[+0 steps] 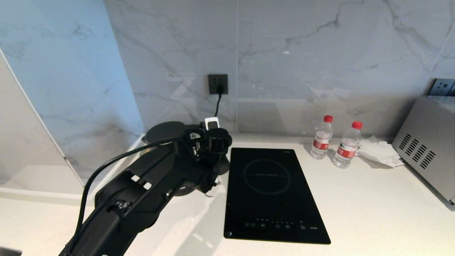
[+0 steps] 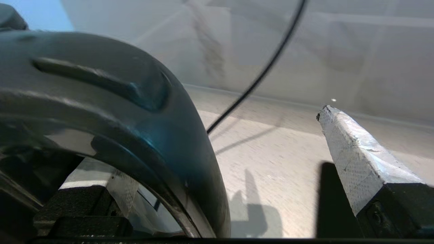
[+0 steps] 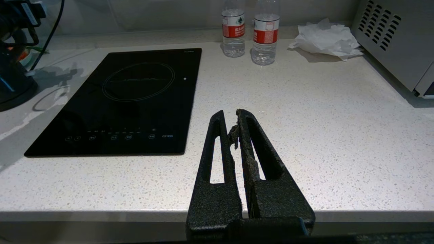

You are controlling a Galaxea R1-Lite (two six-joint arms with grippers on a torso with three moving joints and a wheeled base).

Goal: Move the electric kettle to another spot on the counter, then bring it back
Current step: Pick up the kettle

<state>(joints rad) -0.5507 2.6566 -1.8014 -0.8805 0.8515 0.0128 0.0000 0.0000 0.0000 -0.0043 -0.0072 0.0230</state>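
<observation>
The left arm [image 1: 142, 192] reaches across the white worktop [image 1: 369, 209] toward the back-left corner, hiding most of the kettle [image 1: 167, 132] beside the black hob [image 1: 273, 195]. Two red-capped bottles [image 1: 321, 138], crumpled tissue [image 1: 379, 151] and a grey appliance [image 1: 426, 149] stand right.

White speckled counter [image 1: 355, 199] carrying an inset black hob [image 1: 273, 193], two red-capped water bottles [image 1: 321, 137] near the wall, crumpled tissue [image 1: 378, 151] beside them, and the black kettle [image 3: 13, 84] left of the hob.
</observation>
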